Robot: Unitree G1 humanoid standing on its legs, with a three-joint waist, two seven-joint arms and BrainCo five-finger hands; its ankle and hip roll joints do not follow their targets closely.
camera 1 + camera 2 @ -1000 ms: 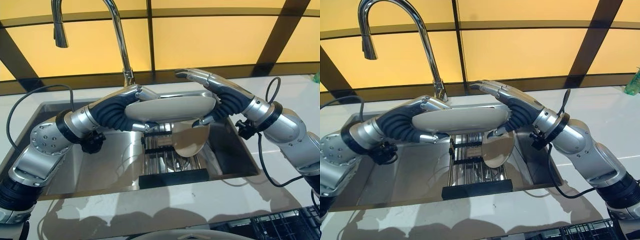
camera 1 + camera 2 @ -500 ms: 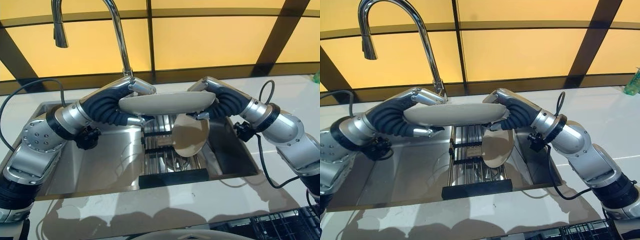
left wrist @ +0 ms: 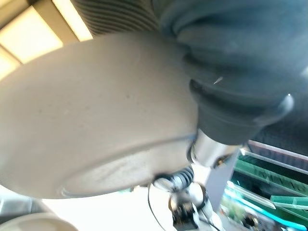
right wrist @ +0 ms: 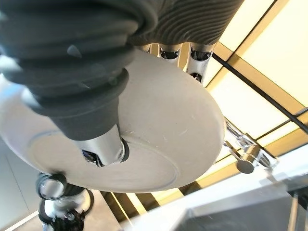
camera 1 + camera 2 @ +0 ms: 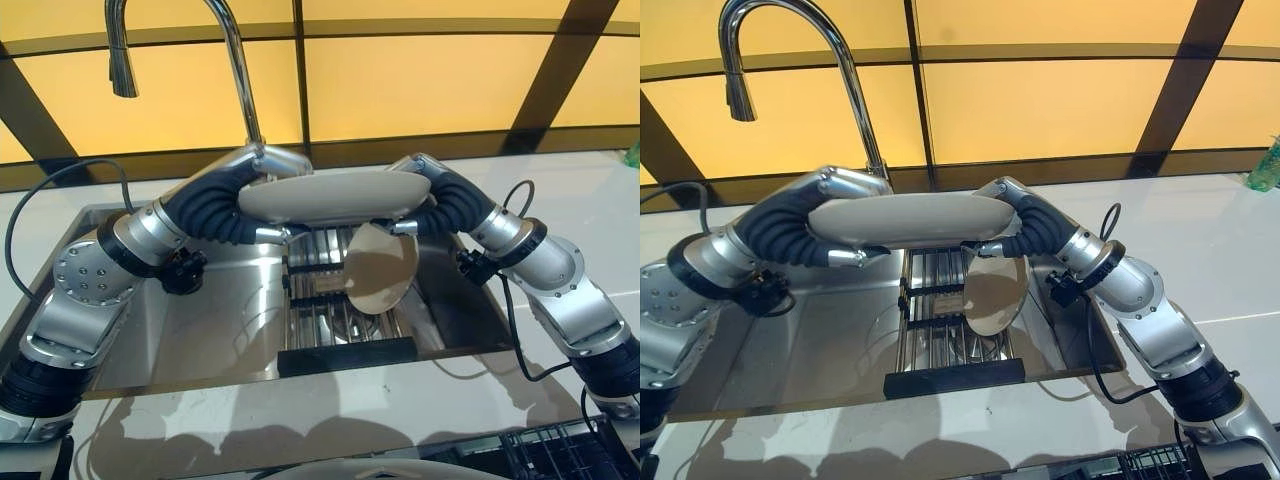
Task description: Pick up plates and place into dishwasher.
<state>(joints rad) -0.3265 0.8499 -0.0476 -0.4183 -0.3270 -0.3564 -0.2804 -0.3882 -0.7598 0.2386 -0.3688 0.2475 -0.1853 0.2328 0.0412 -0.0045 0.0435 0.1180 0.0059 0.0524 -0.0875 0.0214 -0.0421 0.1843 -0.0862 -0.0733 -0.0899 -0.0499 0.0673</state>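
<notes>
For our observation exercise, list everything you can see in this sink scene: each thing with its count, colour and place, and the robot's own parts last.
Beige round plate: one, held level between both hands above the sink.
Second beige plate: one, standing on edge in the rack.
Dark slotted dish rack: one, inside the sink.
Steel sink basin: one, silver, set in the counter.
Curved chrome tap: one, behind the sink.
White countertop: around the sink.
Left hand: at the held plate's left edge.
Right hand: at its right edge.

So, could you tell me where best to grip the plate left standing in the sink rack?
The second plate stands on edge in the rack, so its upper rim is free. I'd come from above and pinch that rim, face and back.
</notes>
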